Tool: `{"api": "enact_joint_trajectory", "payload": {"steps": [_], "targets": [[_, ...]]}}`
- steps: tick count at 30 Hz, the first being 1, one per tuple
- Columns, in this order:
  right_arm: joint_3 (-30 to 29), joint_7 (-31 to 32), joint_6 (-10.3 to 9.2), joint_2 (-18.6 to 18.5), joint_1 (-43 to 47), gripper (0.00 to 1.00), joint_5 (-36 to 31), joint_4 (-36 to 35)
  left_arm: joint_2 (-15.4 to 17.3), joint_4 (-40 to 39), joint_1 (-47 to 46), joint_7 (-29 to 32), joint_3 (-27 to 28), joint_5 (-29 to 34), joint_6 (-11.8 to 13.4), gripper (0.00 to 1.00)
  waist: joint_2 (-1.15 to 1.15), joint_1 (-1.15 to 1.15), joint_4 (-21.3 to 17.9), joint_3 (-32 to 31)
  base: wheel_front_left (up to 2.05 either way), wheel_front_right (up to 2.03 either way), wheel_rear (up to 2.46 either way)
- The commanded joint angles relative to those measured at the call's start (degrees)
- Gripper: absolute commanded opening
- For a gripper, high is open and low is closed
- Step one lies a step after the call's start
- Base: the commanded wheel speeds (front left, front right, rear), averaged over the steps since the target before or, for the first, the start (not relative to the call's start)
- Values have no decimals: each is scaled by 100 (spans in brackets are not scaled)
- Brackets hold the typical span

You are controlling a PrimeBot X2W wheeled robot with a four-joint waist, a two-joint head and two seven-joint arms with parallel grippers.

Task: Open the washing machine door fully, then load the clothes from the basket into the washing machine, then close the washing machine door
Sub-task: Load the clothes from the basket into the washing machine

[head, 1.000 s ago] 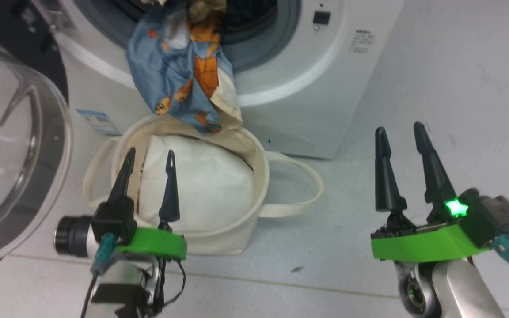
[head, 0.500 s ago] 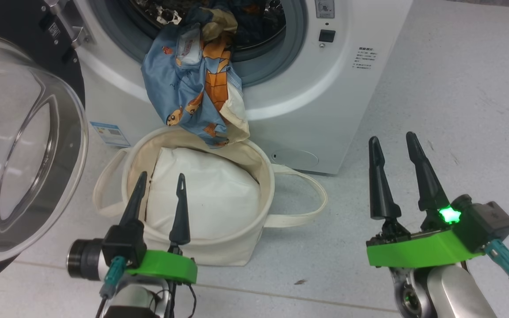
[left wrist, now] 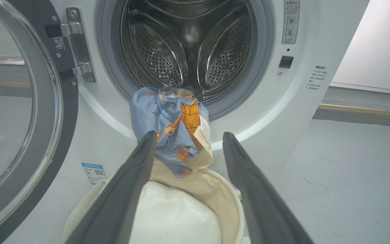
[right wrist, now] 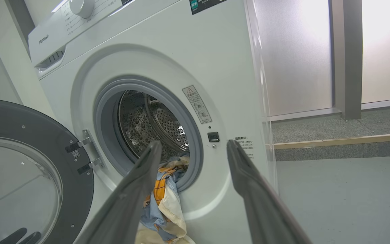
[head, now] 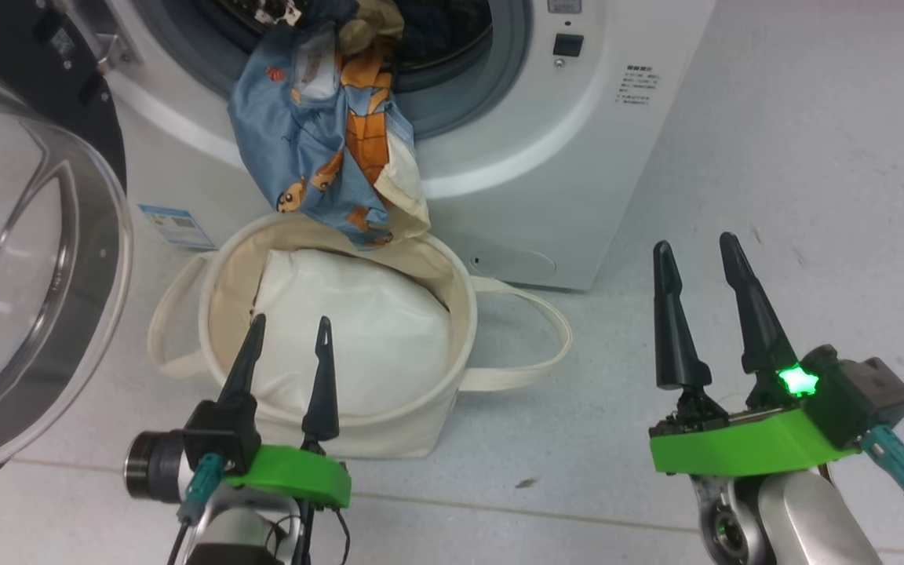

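The washing machine (head: 577, 157) stands with its door (head: 28, 259) swung wide open at the left. The blue bear-print clothes (head: 318, 149) hang from the drum mouth over the grey gasket, their lower end dangling just above the basket (head: 421, 424). My left gripper (head: 291, 320) is open and empty, its fingers over the basket's near rim and pointing at the machine. My right gripper (head: 695, 240) is open and empty above the floor, right of the basket. In the left wrist view the clothes (left wrist: 171, 128) hang beyond my open left gripper (left wrist: 189, 134), apart from it. In the right wrist view my right gripper (right wrist: 193, 142) frames only the right edge of the drum opening.
A plain white pillow-like bundle (head: 350, 329) fills the basket. The basket's loop handles (head: 530, 345) lie out on the floor to each side. A blue label (head: 169, 224) sits low on the machine's front. Pale floor spreads to the right, with a low step (right wrist: 344, 140) further back.
The head camera has shifted a little. My left gripper has drawn back from over the pillow toward the basket's near rim. The clothes still hang from the drum mouth.
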Motion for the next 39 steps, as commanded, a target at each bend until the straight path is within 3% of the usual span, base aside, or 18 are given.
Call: {"api": "enact_joint_trajectory", "payload": {"steps": [1,9,23,30,39], "targets": [[136,-27,1,70,-84,100,-27,-235,25,-33,-221,-26,222,-3,-40,100,0,0,-55,142,0,0,0],[93,-27,1,42,-245,100,-116,-371,25,550,-817,-26,303,-546,-186,100,0,0,-127,780,0,0,0],[36,-27,1,-124,-905,100,-180,-845,25,2206,-3202,-26,418,-723,-305,100,0,0,-491,2421,0,0,0],[15,-27,1,-114,-1027,100,-168,-859,25,3182,-4170,-26,618,-629,-254,100,0,0,-630,2777,0,0,0],[117,-27,1,-60,-1147,100,-205,-929,167,4303,-5198,-26,1002,-496,119,100,0,0,-868,3104,0,0,0]]}}
